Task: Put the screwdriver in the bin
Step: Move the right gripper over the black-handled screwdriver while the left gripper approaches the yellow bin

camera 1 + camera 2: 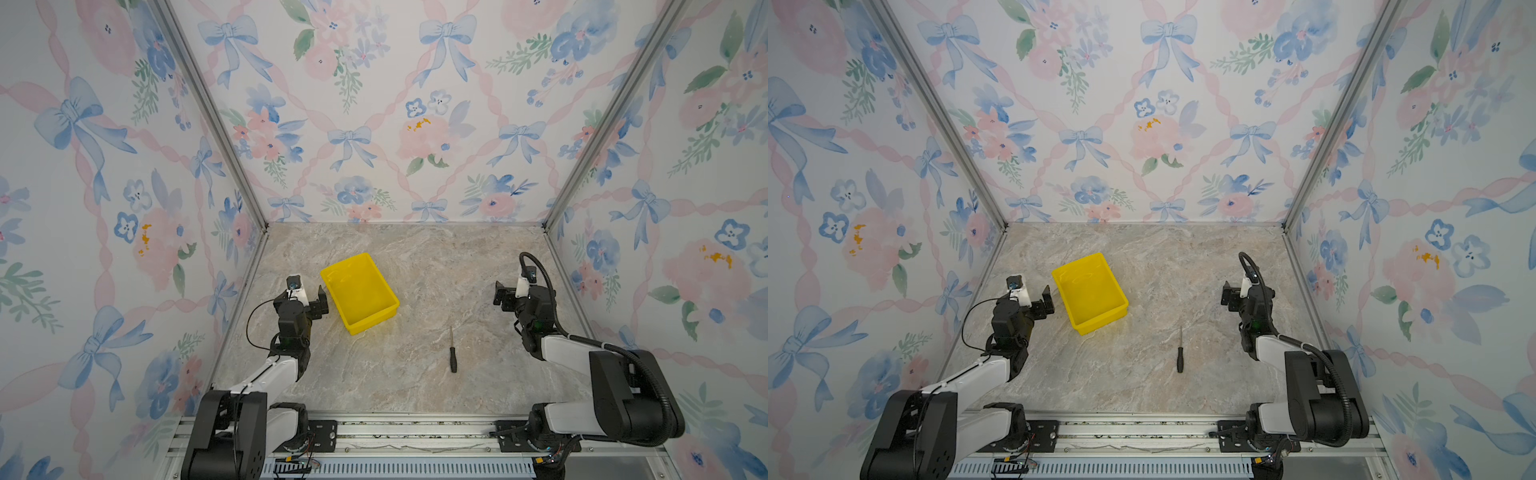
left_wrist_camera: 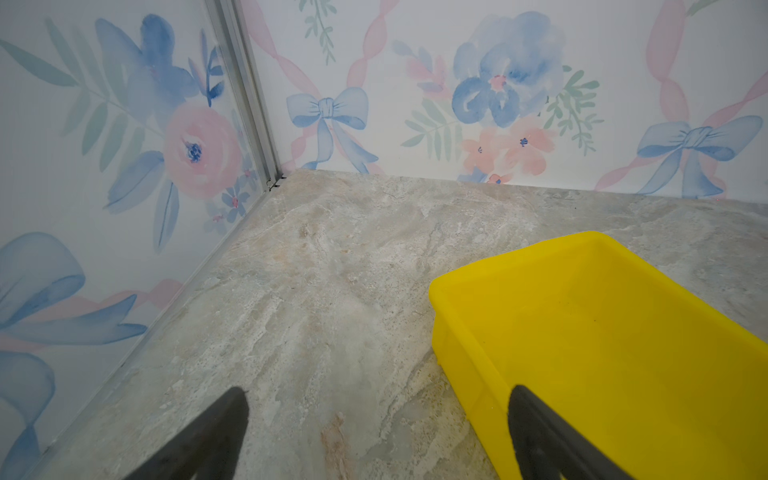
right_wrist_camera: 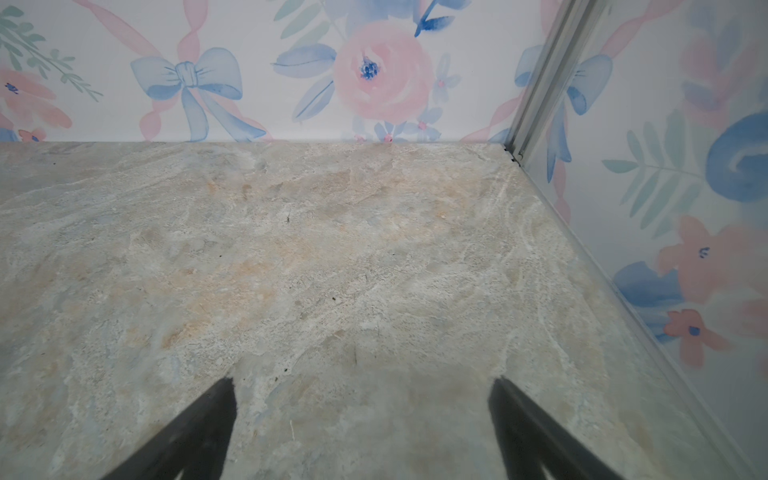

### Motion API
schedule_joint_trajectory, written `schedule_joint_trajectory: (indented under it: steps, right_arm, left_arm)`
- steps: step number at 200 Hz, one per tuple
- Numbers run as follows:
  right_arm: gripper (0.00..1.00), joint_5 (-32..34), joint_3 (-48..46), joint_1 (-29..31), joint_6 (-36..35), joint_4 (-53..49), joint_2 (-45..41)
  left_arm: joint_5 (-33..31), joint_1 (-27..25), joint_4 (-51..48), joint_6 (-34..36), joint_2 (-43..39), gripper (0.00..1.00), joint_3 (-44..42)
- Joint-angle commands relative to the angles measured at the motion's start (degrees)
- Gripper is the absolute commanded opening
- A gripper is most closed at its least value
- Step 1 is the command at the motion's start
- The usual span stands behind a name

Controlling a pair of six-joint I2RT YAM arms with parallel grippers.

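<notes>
Slim black-handled metal screwdriver (image 1: 452,353), flat, near yellow rectangular plastic bin (image 1: 374,321). Left gripper (image 1: 322,298), right gripper (image 1: 500,295): spread, empty. Risk: thin tool may slip pinch.

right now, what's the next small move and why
Probably bring the right gripper down over the screwdriver: its jaws stand open and empty, and the screwdriver lies flat on the table, outside the bin, nearer this arm.

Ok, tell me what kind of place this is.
Probably a robot test booth, not a home: a left arm and right arm bolted to an aluminium rail, with metal-framed floral panels boxing in a marble-look tabletop.
</notes>
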Motion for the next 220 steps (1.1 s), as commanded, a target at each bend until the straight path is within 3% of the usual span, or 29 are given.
schedule_joint_trajectory:
  steps: [1,22,43,63,81,108,124,154,182,220]
  right_arm:
    - [0.97,5.9,2.5,1.9,0.9,-9.2,-3.1]
    - [0.97,9.9,4.7,3.3,2.5,-16.4,-6.6]
    - [0.97,11.0,10.4,3.4,7.9,-30.5,-8.9]
    - [0.97,10.5,14.7,4.1,11.7,-40.7,-9.7]
    - [0.97,10.3,15.6,5.7,13.0,-43.9,-11.2]
    - [0.97,11.4,17.7,6.5,15.0,-47.4,-11.7]
    - [0.97,9.3,21.7,6.1,16.5,-52.5,-10.7]
    - [0.97,4.3,25.3,7.2,19.8,-56.9,-10.8]
    - [0.97,1.4,30.4,9.7,23.0,-67.0,-9.8]
    - [0.97,3.4,30.7,16.5,23.2,-73.4,-11.2]
  left_arm:
    - [-2.4,-0.6,-11.8,-2.0,-5.6,0.98,1.3]
    - [-0.9,-1.6,-19.3,-3.4,-10.5,0.98,3.7]
    - [-0.6,-4.1,-26.2,-6.4,-14.3,0.98,6.0]
    - [-5.0,-8.5,-33.6,-10.8,-16.6,0.98,8.6]
    - [-7.1,-12.3,-39.1,-14.6,-18.6,0.98,10.8]
    - [-0.3,-14.2,-42.7,-19.1,-19.7,0.98,12.2]
    - [2.0,-16.1,-42.9,-20.4,-18.7,0.98,12.9]
    - [0.4,-21.7,-43.8,-21.6,-14.0,0.98,16.1]
    - [0.0,-25.7,-44.4,-23.2,-8.7,0.98,19.4]
    - [0.4,-27.4,-45.3,-27.6,-4.2,0.98,20.6]
